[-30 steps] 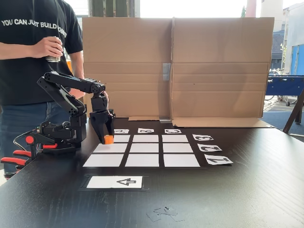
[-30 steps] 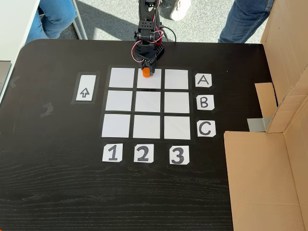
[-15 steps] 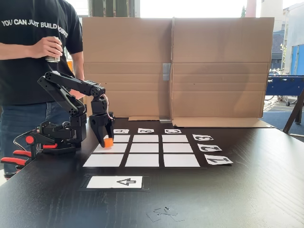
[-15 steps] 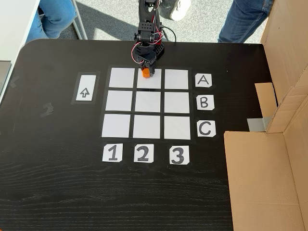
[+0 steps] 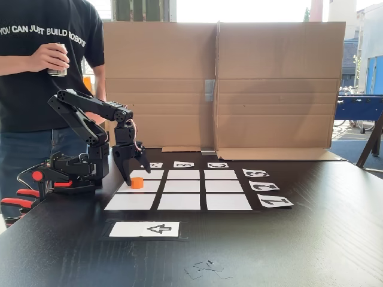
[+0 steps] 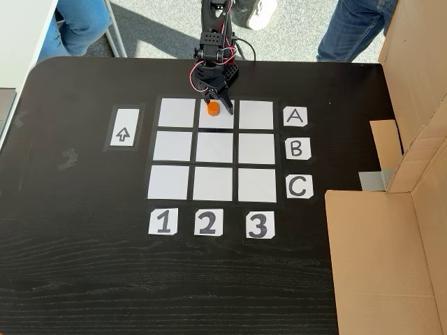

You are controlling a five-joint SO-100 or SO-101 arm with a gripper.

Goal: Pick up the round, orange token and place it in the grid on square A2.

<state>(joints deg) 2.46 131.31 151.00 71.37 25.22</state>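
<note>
Your black tabletop (image 6: 84, 279) carried everything, with a folded cardboard wall (image 5: 275, 89) standing along its far edge in a fixed view. A person in a dark shirt (image 5: 36, 72) stood behind the arm's base there, holding a can (image 5: 57, 70). The grid (image 6: 213, 150) lay near the tabletop's middle, with letter cards A, B, C at its 3 o'clock side and number cards 1, 2, 3 at its 6 o'clock side in the view from above; the arrow strip (image 6: 123, 127) sat at its 9 o'clock. Your arm (image 5: 90, 113) reached over the grid's 12 o'clock edge. The hand (image 6: 215, 106) stood spread wide apart, gripping nothing, its fingers straddling the token (image 6: 213, 109). The token rested flat on square A2 (image 6: 216, 120), toward that cell's 12 o'clock edge.
</note>
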